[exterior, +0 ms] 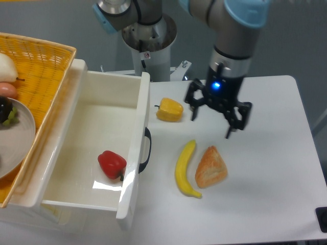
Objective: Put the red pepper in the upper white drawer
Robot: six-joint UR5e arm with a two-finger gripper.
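The red pepper (112,164) lies on the floor of the upper white drawer (94,122), near its front wall and black handle (145,150). The drawer stands pulled out. My gripper (212,123) hangs over the white table to the right of the drawer, above the gap between the yellow pepper and the bread. It is open, and its fingers (235,123) hold nothing.
A yellow bell pepper (169,109), a banana (185,168) and a piece of bread (210,167) lie on the table right of the drawer. A yellow wicker basket (36,66) with a plate and fruit sits at the left, over the drawer's edge.
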